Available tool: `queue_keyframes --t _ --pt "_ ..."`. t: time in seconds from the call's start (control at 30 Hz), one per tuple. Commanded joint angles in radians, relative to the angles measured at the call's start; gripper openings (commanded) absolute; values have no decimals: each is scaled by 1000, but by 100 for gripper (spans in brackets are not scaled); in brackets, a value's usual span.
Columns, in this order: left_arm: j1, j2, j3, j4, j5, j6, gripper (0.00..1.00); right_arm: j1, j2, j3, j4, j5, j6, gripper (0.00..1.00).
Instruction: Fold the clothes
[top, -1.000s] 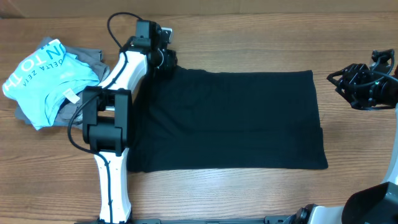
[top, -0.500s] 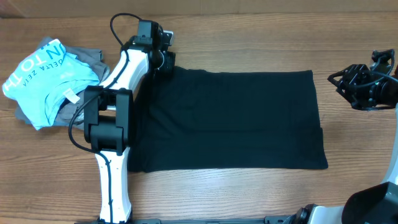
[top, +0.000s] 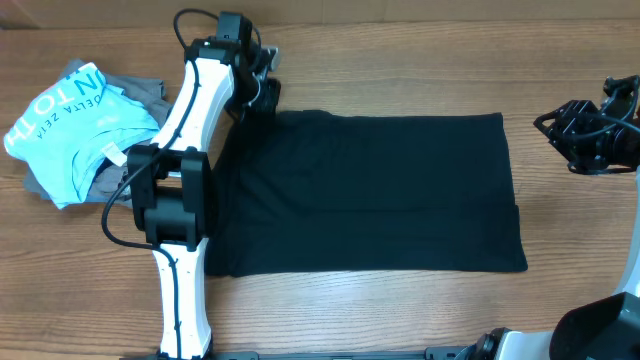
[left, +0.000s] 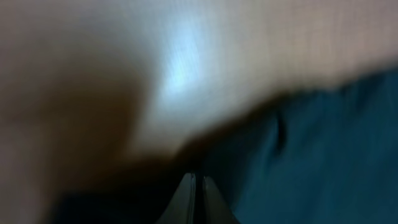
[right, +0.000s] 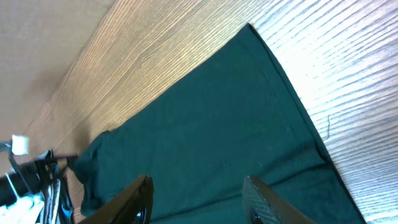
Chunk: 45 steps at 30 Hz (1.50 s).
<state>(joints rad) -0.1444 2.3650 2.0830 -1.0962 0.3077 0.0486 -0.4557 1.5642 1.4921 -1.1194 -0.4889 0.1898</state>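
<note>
Up top, one brown wooden tabletop (top: 400, 60) fills the whole view from above, and its wood lines run from side to side. No walls or other parts of the room show.

One black T-shirt (top: 380, 190) lies flat in the middle of it. It is folded into a long box shape. Its long side runs left to right, and its short sides face the two arms. One short end has two layers that do not quite line up.

Two arms are in view. The white left arm (top: 180, 270) reaches from the near edge up past the shirt's left end. The right arm sits at the right edge, apart from the shirt.

One pile of clothes lies at the far left, apart from the black shirt. It has one light blue shirt (top: 70, 125) with white letters on top of some grey clothes (top: 150, 90).

The left hand (top: 262, 95) is pressed together, pinching the far left corner of the black shirt, and the cloth bunches up there. The right hand (top: 548, 128) holds nothing, and its two fingers (right: 138, 198) are spread apart.
</note>
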Motion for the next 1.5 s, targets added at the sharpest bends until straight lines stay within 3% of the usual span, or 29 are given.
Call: queue_keyframes --t 0.0,0.17,0.33,0.37,0.4,0.47,0.63,0.8,0.93,1.17,1.27,1.4,1.47 --pt "-8 -45 23 -129 93 12 4 7 -3 2 5 10 -8 50" --pt "-12 -44 11 -341 64 32 6 7 -3 2 18 10 -8 51" --pt "-35 -44 -39 -435 26 29 11 7 -3 2 21 10 -8 52" --pt "-42 -44 -47 -441 26 30 16 7 -3 2 22 10 -8 52" --pt "-48 -44 -50 -444 24 31 27 7 -3 2 23 10 -8 52" --pt "-55 -44 -49 -425 21 40 32 7 -3 2 30 10 -8 54" --pt "-44 -45 1 -335 18 45 30 7 2 0 70 10 -8 58" --pt "-30 -39 5 -136 -22 42 44 7 23 -1 86 10 -8 58" --pt "-37 -16 -2 -67 -55 42 52 7 50 -1 71 10 -8 58" --pt "-60 56 -6 -83 -50 41 51 7 77 -1 56 10 -8 57" --pt "-61 79 -6 -91 -44 40 38 7 77 -1 56 10 -8 57" --pt "-61 98 -6 -90 -48 41 29 7 77 -1 56 10 -8 57" --pt "-59 101 -6 -80 -49 42 13 7 77 -1 56 10 -8 57"
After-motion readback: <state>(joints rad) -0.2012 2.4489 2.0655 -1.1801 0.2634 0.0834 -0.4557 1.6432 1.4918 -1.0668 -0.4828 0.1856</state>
